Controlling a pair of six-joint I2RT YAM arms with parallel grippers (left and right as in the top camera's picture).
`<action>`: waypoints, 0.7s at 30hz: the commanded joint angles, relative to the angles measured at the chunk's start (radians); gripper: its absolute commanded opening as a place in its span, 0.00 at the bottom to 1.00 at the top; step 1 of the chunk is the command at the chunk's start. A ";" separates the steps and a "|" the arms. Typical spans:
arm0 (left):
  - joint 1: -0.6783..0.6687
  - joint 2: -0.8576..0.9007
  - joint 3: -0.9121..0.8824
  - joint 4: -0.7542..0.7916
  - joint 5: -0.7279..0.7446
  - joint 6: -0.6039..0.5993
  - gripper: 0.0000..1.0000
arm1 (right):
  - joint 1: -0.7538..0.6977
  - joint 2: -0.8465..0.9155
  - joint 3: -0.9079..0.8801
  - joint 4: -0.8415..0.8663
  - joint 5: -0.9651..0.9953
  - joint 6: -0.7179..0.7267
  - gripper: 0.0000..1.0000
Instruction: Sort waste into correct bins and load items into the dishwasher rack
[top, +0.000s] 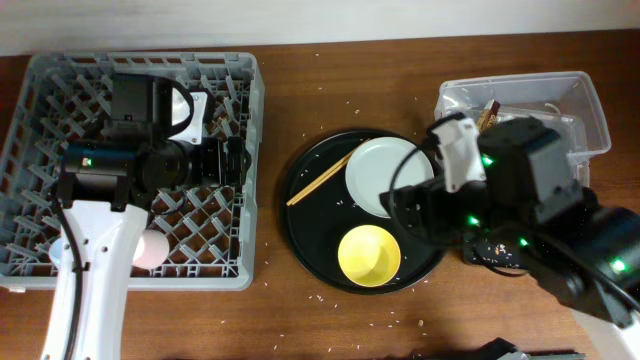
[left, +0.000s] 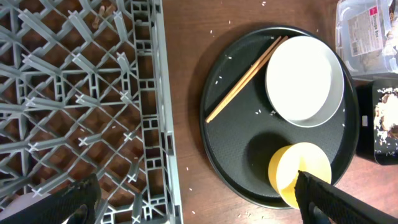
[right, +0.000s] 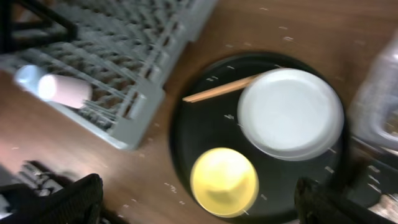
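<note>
The grey dishwasher rack stands at the left, with the pink cup and light blue cup lying at its front edge. The plate, yellow bowl and chopsticks lie on the round black tray. My left gripper is open and empty above the rack's right wall. My right gripper is open and empty above the plate. The clear tub holds the wrapper. The shallow black tray holds food scraps. No tissue shows.
White rice grains are scattered on the brown table and on the round tray. My right arm covers the ground between the round tray and the clear tub. A strip of bare table lies between the rack and the round tray.
</note>
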 joint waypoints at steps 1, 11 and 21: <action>-0.001 -0.002 0.008 0.002 0.000 0.019 0.99 | -0.095 -0.152 0.003 -0.077 0.179 -0.041 0.98; -0.001 -0.002 0.008 0.002 0.000 0.019 0.99 | -0.428 -0.895 -1.072 0.748 0.229 -0.130 0.98; -0.001 -0.002 0.008 0.002 0.000 0.019 0.99 | -0.467 -1.154 -1.613 1.185 0.217 -0.130 0.98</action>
